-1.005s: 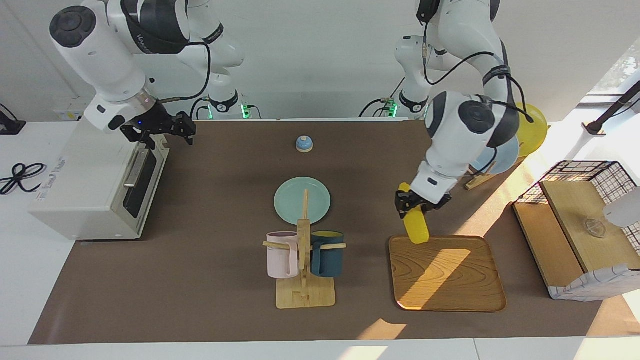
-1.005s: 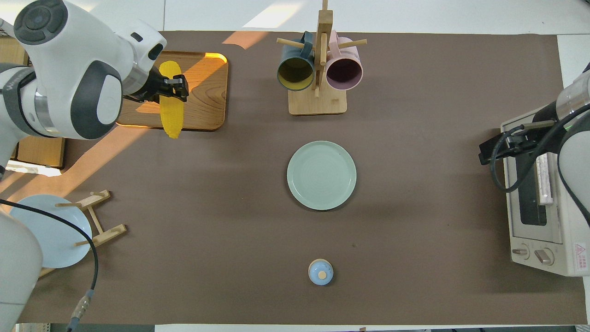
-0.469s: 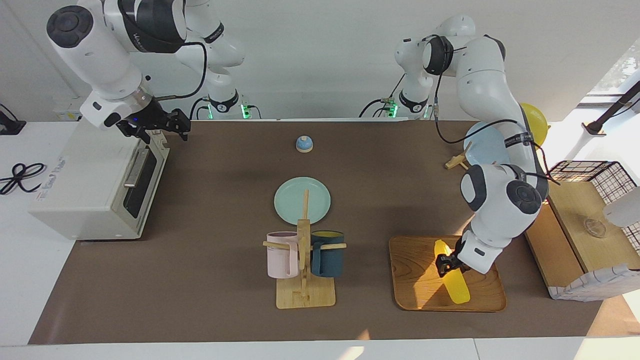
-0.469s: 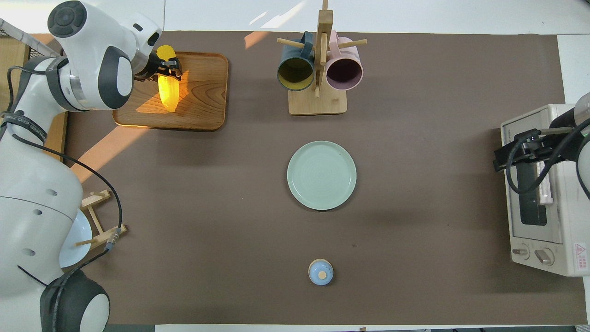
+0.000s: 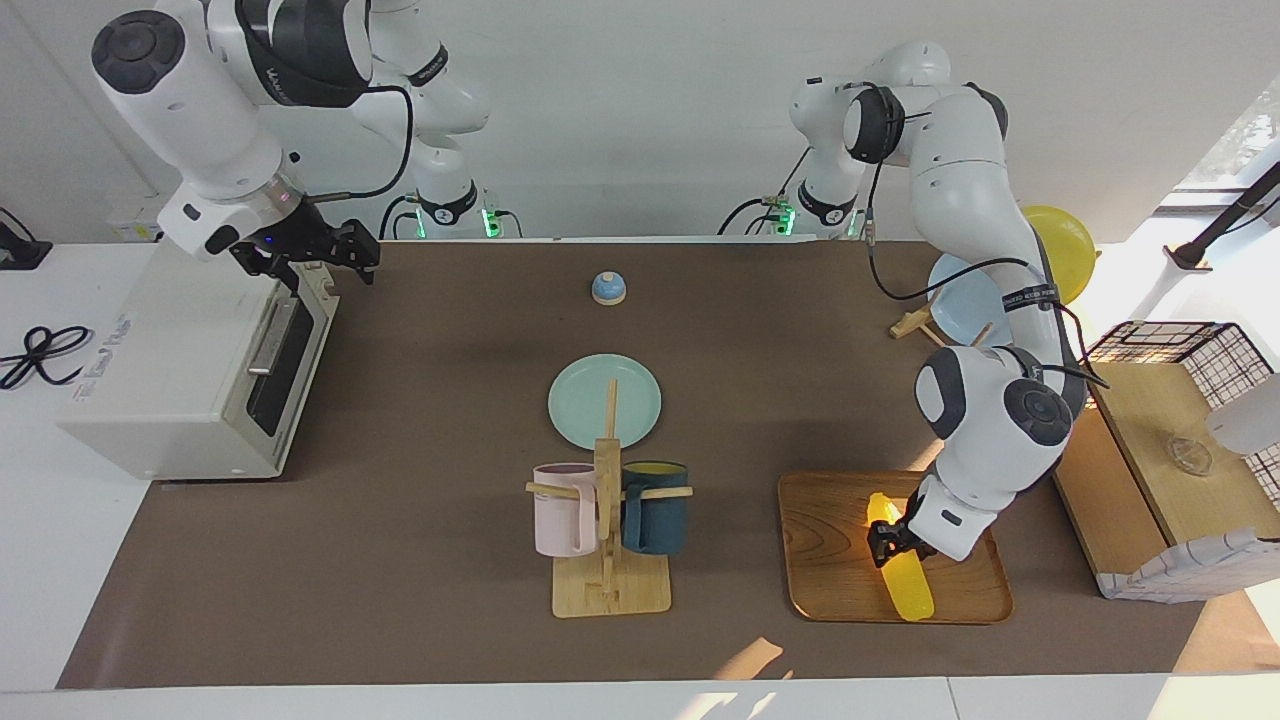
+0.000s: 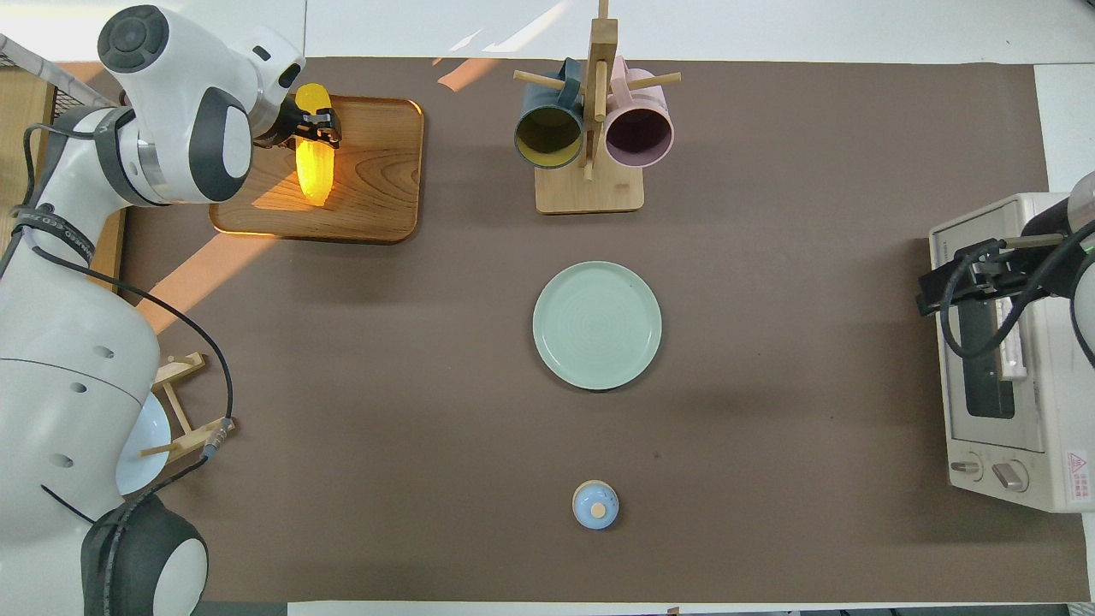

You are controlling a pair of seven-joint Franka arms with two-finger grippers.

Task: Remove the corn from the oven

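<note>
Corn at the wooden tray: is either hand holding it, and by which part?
The left hand grips the corn around its middle, at the tray. The right hand, over the oven, holds nothing.

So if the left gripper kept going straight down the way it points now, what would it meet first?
The corn it is already around, then the wooden tray under that. The left gripper points down at the tray; whether the corn already rests there is unclear.

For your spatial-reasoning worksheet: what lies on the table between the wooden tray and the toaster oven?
In the facing view, the wooden mug rack with pink and dark blue mugs stands between the wooden tray and the toaster oven.
</note>
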